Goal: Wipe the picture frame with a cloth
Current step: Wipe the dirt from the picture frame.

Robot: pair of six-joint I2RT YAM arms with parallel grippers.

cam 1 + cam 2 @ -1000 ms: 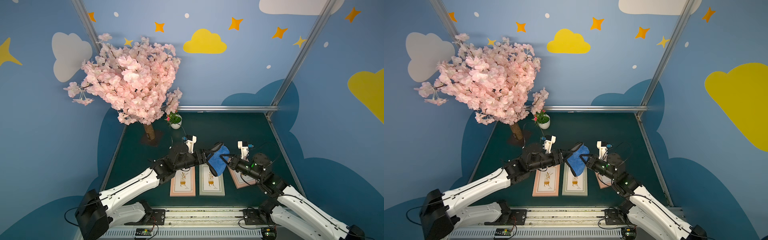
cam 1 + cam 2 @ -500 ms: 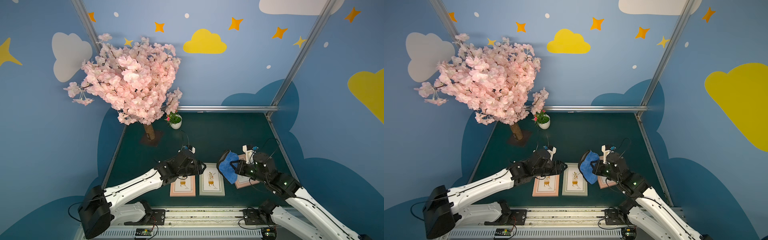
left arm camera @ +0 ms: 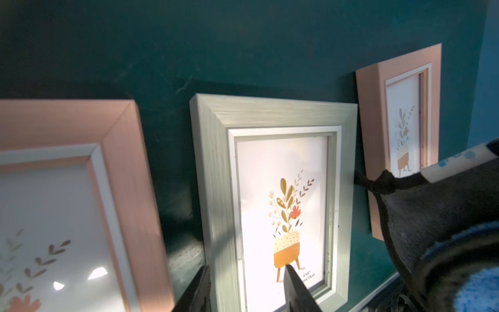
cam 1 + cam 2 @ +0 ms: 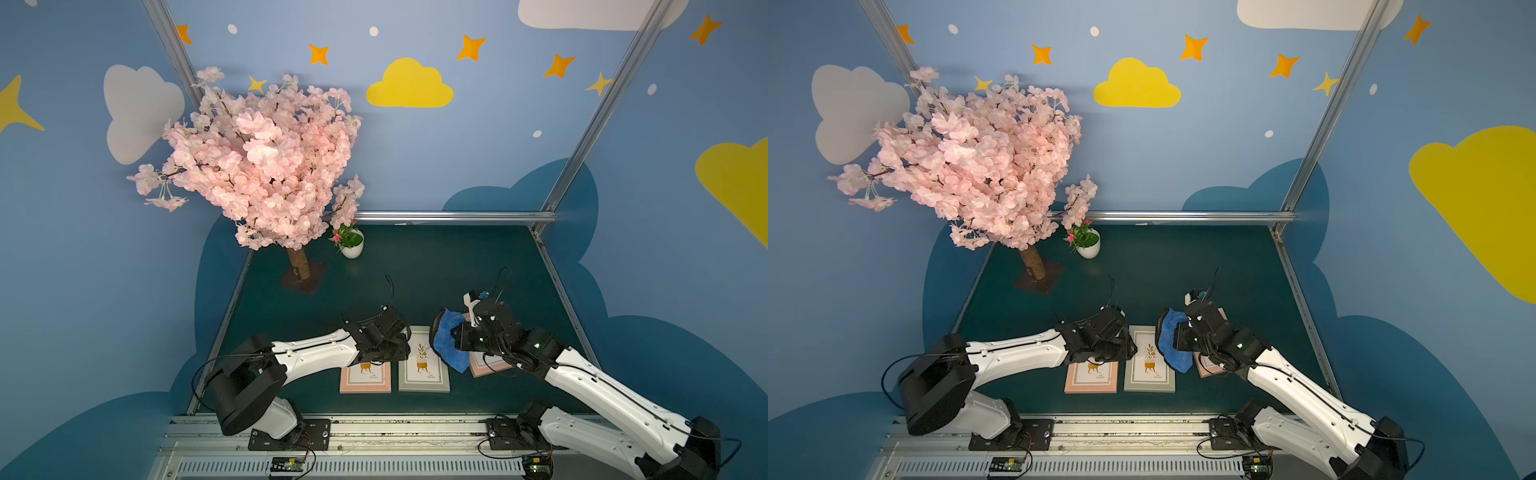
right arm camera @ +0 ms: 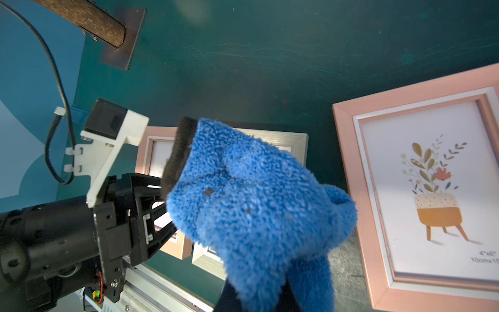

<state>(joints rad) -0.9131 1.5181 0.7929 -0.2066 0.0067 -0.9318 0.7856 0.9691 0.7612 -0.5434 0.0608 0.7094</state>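
Taking twelve o'clock as the far wall, both wrist views showed the left pincer. Its dark fingertips stood apart across the nine o'clock rail of the grey-green picture frame, one outside it and one over the glass. Whether either touched the frame could not be told. In both top views the wrist hid those tips. The left wrist view also caught the dark reverse of the cloth. The right wrist view showed its blue plush side, bunched and rising out of the right pincer, which was clamped on it.

A metal rail ran along six o'clock, and the dark green tabletop began behind it. Three frames lay flat in a row there, with a left pink frame at nine o'clock of the grey-green one and a right pink frame at three. At eleven o'clock stood a pink blossom tree, with a small white pot near its trunk at two o'clock. Blue walls with clouds and stars closed the room.

In both top views the cloth hung at nine o'clock of the right pincer, raised off the tabletop. It overlapped the grey-green frame's three o'clock edge and sat at three o'clock of the left pincer, apart from it.
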